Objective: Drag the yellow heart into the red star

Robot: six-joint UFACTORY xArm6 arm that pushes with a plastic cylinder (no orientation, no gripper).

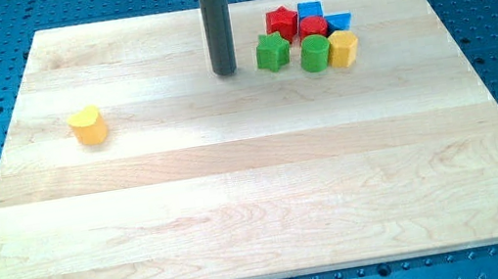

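The yellow heart (88,125) lies alone on the wooden board at the view's left. The red star (282,23) sits at the view's top right, at the upper left of a tight cluster of blocks. My tip (225,70) stands on the board just left of that cluster, a short way left of the green star (272,52) and below-left of the red star. The tip is far to the right of the yellow heart and touches no block.
The cluster also holds a red block (313,27), a blue cube (310,10), a blue block (339,21), a green cylinder (314,53) and a yellow hexagon-like block (343,48). The board (240,210) lies on a blue perforated table.
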